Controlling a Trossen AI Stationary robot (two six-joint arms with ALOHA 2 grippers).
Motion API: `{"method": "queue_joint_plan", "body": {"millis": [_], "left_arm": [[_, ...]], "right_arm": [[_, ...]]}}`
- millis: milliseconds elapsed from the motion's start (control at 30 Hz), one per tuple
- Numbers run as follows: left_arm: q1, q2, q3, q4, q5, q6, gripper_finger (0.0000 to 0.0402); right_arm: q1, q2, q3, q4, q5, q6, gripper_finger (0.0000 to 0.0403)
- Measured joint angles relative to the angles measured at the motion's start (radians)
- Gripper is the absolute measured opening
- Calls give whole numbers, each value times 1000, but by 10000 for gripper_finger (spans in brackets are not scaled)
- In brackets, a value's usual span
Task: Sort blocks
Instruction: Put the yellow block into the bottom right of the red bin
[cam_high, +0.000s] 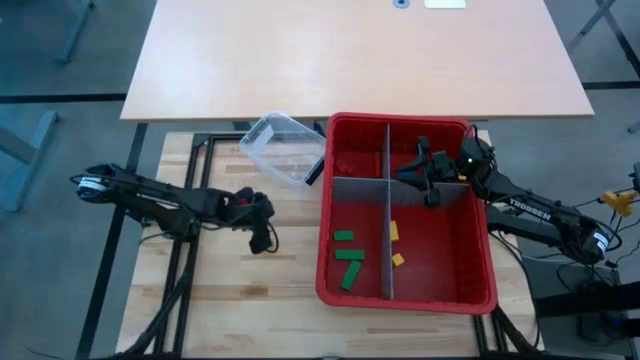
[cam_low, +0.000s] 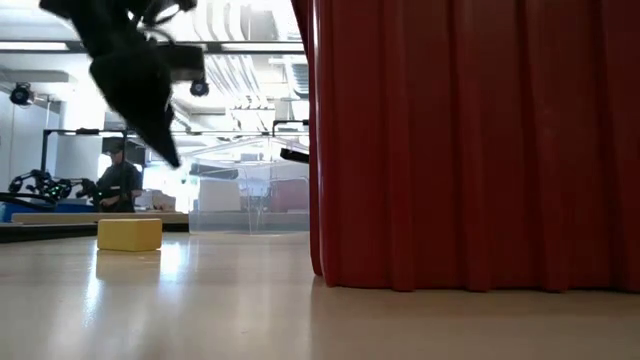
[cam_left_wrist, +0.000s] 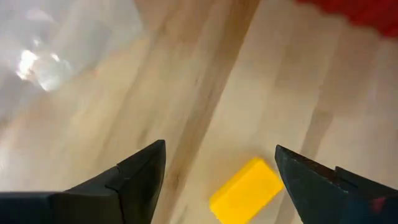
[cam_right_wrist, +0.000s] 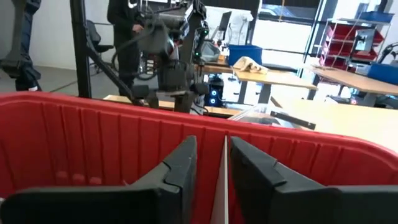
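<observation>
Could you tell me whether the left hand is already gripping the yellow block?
No, the left hand is open, and the yellow block lies loose on the table between its fingers.

Bright ceiling light, tabletop glare, motion blur

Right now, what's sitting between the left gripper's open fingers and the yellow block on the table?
Nothing. In the left wrist view, only bare wood table separates the left gripper from the yellow block, which lies just ahead between its open fingers.
</observation>
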Motion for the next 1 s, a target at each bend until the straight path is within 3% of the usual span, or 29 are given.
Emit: {"method": "queue_joint_plan", "body": {"millis": [200,433,767,1000], "left_arm": [[-3,51,-77,-4,86,-34,275],[-9,86,-86,-16,124,110,275],[-39,144,-80,-25,185,370,275],[-39,229,-80,-8,163,402,274]], "right_arm": [[0,0,0,1,0,12,151],[0,0,0,4,17,28,205],[0,0,0,7,21,43,205],[0,0,0,9,23,46,206]]}}
